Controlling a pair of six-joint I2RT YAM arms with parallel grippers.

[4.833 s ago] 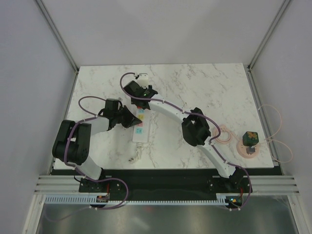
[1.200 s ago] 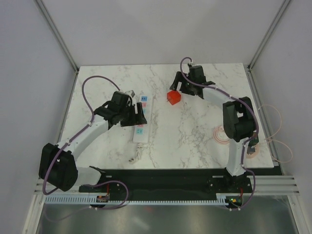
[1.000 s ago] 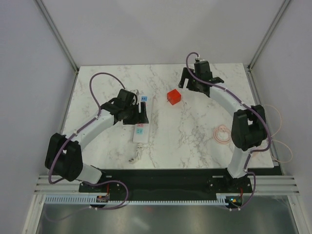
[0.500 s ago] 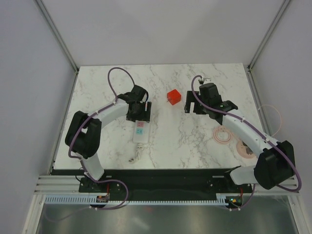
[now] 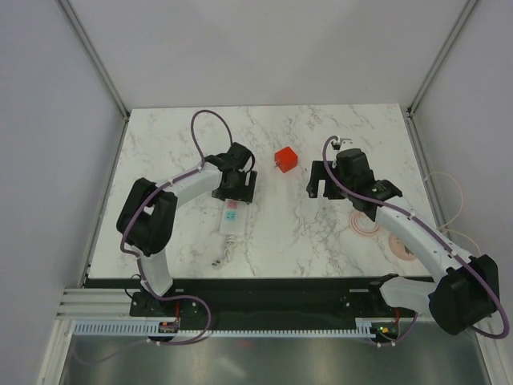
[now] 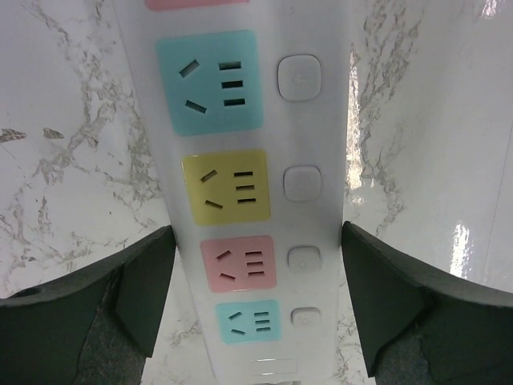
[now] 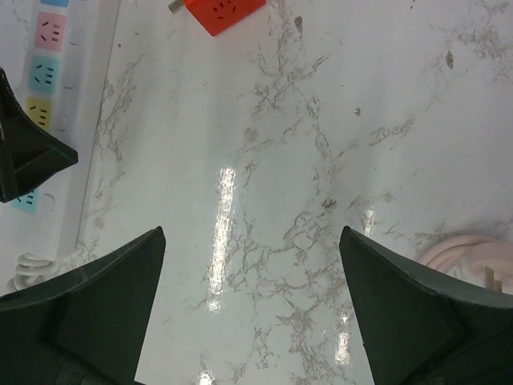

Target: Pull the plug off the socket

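The plug (image 5: 285,158) is a red-orange cube lying loose on the marble, apart from the socket; it also shows at the top of the right wrist view (image 7: 224,12). The socket (image 5: 231,216) is a long white power strip with coloured outlets (image 6: 240,120). My left gripper (image 5: 235,183) straddles its near half with jaws wide (image 6: 255,237). Both fingertips (image 6: 156,249) sit right at the strip's side edges; I cannot tell whether they touch. My right gripper (image 5: 321,180) hovers open over bare marble (image 7: 252,233), nearer than the plug and to its right, holding nothing.
A pink cable coil (image 5: 366,222) lies under the right arm and at the right edge of the right wrist view (image 7: 473,257). The strip's short white cord (image 5: 220,257) curls near the table's front edge. The left gripper's finger (image 7: 24,160) shows beside the strip.
The right gripper has drawn back from the far side to the near right of the plug, which stays put. The left arm has folded, its gripper shifting slightly right over the strip.
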